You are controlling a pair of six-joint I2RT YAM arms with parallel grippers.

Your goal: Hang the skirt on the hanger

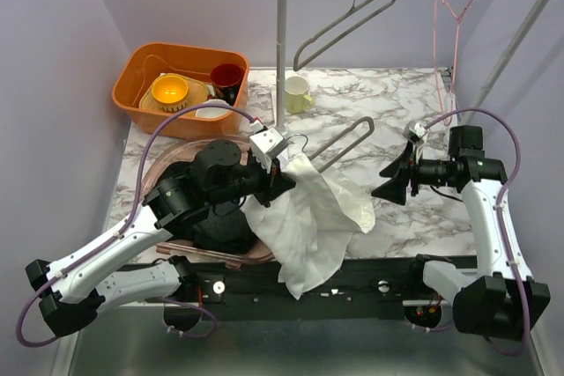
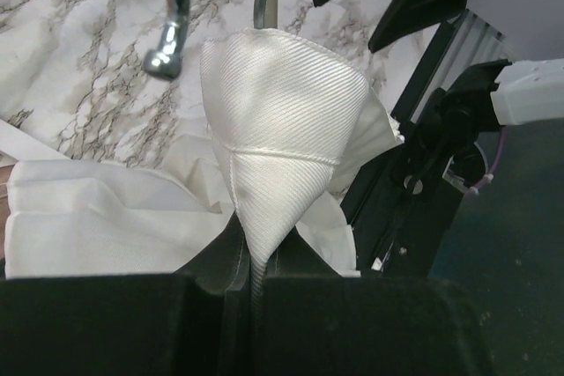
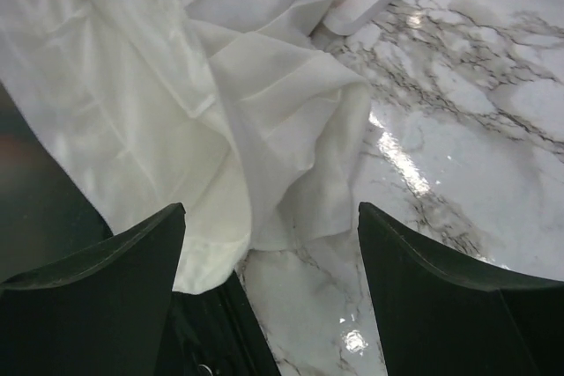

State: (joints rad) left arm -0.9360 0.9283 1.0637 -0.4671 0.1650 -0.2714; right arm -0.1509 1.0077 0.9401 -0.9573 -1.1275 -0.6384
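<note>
Left gripper [image 2: 256, 283] fills the bottom of its wrist cam, fingers clamped tight on a pinched-up fold of the white skirt [image 2: 282, 121]. One chrome rod of the hanger [image 2: 172, 41] ends just beside the fold and the other runs behind it.

Right wrist cam: right gripper [image 3: 271, 209] is spread wide with nothing in it, over the skirt's edge on the marble table [image 3: 458, 129].

Top view: the skirt is bunched at the left gripper and drapes off the near table edge. The hanger is held up off the table and the right gripper is clear of the cloth.
</note>
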